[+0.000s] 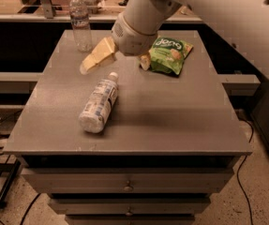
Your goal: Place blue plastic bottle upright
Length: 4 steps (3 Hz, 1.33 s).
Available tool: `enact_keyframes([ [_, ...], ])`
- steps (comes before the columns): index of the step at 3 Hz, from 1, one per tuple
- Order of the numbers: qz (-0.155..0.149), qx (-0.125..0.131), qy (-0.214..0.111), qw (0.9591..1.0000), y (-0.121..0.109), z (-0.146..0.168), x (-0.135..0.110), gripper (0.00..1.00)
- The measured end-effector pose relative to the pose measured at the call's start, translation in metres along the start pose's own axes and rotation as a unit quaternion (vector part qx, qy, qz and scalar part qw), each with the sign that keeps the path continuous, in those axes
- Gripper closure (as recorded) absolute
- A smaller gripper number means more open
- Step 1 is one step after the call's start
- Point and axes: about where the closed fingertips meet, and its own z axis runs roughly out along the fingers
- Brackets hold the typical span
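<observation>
The blue plastic bottle [99, 105] lies on its side on the grey table [171, 111], left of centre. Its white cap points to the far side and its ribbed base to the front edge. My gripper [114, 65] hangs just beyond and above the cap, apart from the bottle. Its pale yellow fingers [96, 57] are spread open and hold nothing. One finger points down-left; the other shows only as a tip beside the green bag. The thick white arm comes in from the upper right.
A slimmer clear bottle [81, 25] stands upright at the table's back left corner. A green snack bag [169, 55] lies at the back right, next to the gripper. Drawers [129, 184] sit below the front edge. Cables lie on the floor at left.
</observation>
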Motion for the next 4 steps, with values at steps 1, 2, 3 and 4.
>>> enact_keyframes([
  [1,0.029,0.01,0.006,0.9995,-0.004,0.019,-0.005,0.0],
  [2,0.046,0.018,0.022,0.9985,-0.007,0.039,-0.007,0.0],
  [3,0.062,0.017,0.045,0.9969,-0.01,0.065,-0.007,0.02],
  [4,0.067,0.016,0.057,0.996,-0.01,0.078,-0.008,0.23],
])
